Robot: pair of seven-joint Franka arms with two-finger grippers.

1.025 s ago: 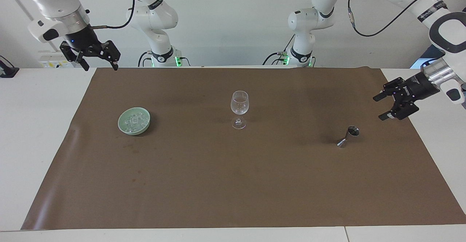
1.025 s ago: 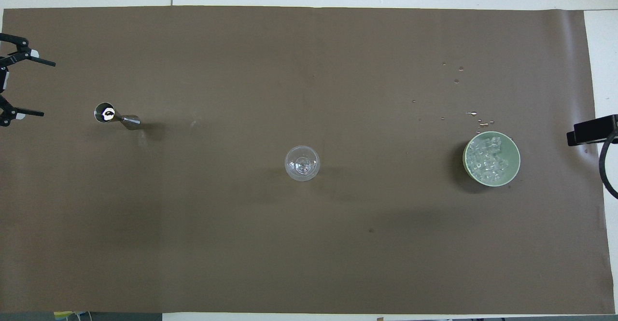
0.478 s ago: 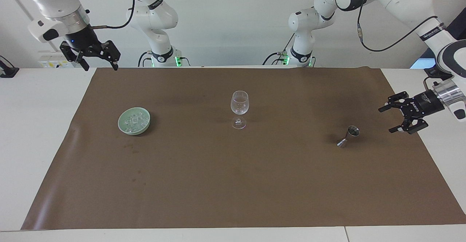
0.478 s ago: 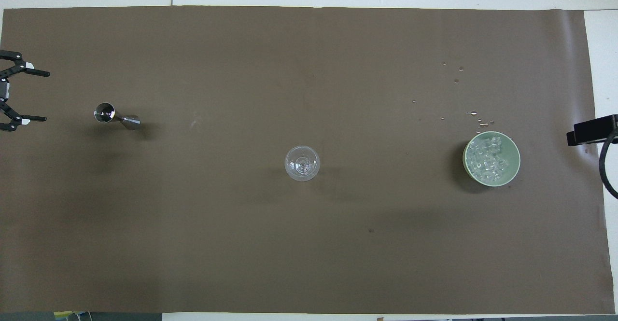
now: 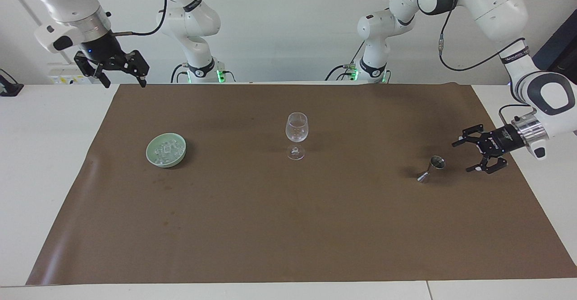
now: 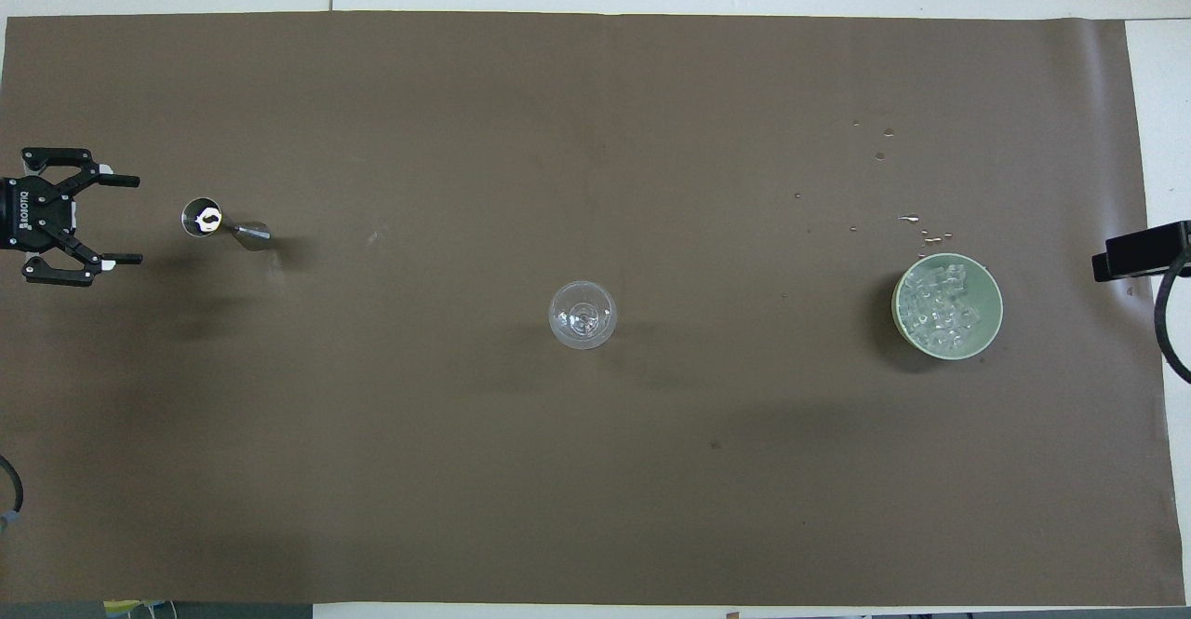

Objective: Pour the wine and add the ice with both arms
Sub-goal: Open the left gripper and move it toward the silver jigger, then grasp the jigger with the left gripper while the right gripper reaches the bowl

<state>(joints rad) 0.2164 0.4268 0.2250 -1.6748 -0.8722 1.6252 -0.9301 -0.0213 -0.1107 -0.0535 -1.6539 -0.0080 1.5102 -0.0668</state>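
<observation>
An empty clear wine glass (image 5: 296,135) stands upright mid-mat; it also shows in the overhead view (image 6: 582,315). A small metal jigger (image 5: 432,168) stands toward the left arm's end (image 6: 223,222). Clear ice cubes (image 5: 165,149) fill a green bowl (image 5: 149,154) toward the right arm's end; the ice (image 6: 942,302) and the bowl (image 6: 996,317) also show from overhead. My left gripper (image 5: 463,157) is open, low over the mat beside the jigger, not touching it (image 6: 138,220). My right gripper (image 5: 125,83) is open, raised over the middle of the mat's edge at the right arm's end.
A brown mat (image 5: 288,228) covers most of the white table (image 5: 40,155). Small drops (image 6: 907,219) lie on the mat just farther from the robots than the bowl. A black part of the right gripper (image 6: 1143,251) shows at the overhead view's edge.
My left gripper has come down and moved in from the mat's edge toward the jigger, staying open. The right arm has not moved.
</observation>
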